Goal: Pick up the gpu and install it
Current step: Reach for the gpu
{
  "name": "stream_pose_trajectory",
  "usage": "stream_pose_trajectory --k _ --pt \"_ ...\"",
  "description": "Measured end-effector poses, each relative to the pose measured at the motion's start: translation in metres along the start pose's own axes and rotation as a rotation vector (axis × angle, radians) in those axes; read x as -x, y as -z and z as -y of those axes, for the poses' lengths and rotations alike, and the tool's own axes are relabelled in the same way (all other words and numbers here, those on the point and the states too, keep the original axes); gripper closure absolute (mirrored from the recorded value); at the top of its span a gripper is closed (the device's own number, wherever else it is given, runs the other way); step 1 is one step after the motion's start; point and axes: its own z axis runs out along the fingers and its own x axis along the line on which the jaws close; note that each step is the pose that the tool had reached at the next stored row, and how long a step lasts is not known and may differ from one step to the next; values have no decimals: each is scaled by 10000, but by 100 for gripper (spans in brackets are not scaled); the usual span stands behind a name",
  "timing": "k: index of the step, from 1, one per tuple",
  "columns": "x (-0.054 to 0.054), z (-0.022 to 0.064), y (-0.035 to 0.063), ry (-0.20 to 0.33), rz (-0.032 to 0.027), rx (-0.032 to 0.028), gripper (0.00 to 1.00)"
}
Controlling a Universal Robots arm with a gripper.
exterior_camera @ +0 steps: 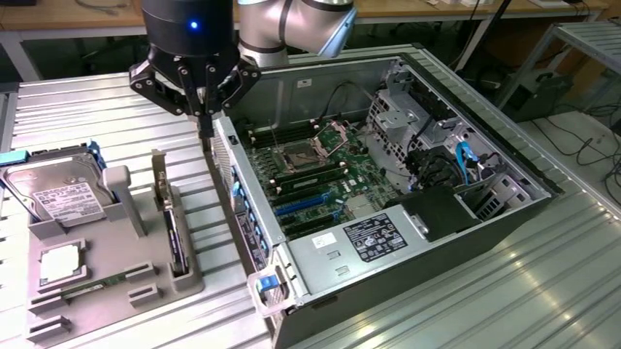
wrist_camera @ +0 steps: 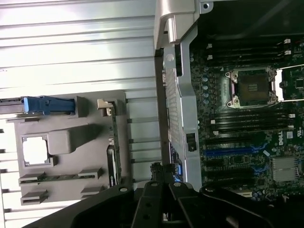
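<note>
Gripper (exterior_camera: 205, 123) is hanging with its fingers pressed together and nothing between them, so it's carrying nothing right now. The gpu (exterior_camera: 174, 229) is sitting in the grey tray (exterior_camera: 107, 243) just beside the open computer case (exterior_camera: 408, 291). It's standing on its long edge in a slot on the side of the tray that's facing the case.

The card's long axis is running parallel to the perforated case wall (exterior_camera: 225, 163) next to it. Its pale bracket end (exterior_camera: 158, 171) is pointing toward the same end of that wall where the gripper is hovering. So from the gripper, the gpu is lying lower down and off to the side away from the case, bracket end closest. The gripper itself is hovering above that wall's top edge, near the case corner, and isn't touching the card. The wrist view is showing the same thing: gripper (wrist_camera: 164, 171) over the wall, gpu (wrist_camera: 112, 152) off to the tray side.

Further from the case, the tray is also holding a hard drive (exterior_camera: 63, 196) and a memory stick (exterior_camera: 97, 283). Inside the case, the blue slots (exterior_camera: 301, 207) on the motherboard (exterior_camera: 325, 171) are looking bare, so I'm guessing the pickup isn't done yet. Everything's sitting on a ribbed metal worktop (exterior_camera: 97, 116).
</note>
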Motion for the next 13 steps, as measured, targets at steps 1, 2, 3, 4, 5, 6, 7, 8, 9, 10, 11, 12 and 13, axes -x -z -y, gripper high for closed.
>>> stream_pose_trajectory --k 1,2,3,4,5,6,7,8,9,10,11,12,13 --pt "-9 4 1 0 -1 -1 89" --pt "-17 9 1 0 0 -1 89" --pt "-26 14 1 1 0 0 89" --pt "-34 18 2 1 0 0 89" --pt "-41 22 2 1 0 0 89" --pt "-50 27 2 2 -1 0 89" --pt "-58 32 2 2 0 0 89" --pt "-68 38 3 2 -1 0 89" --pt "-76 43 3 3 0 0 89" --pt "-88 48 3 2 0 0 89" --pt "-96 52 4 2 -1 0 89" --pt "-105 55 4 3 0 0 89" --pt "-113 58 4 2 -1 0 89"
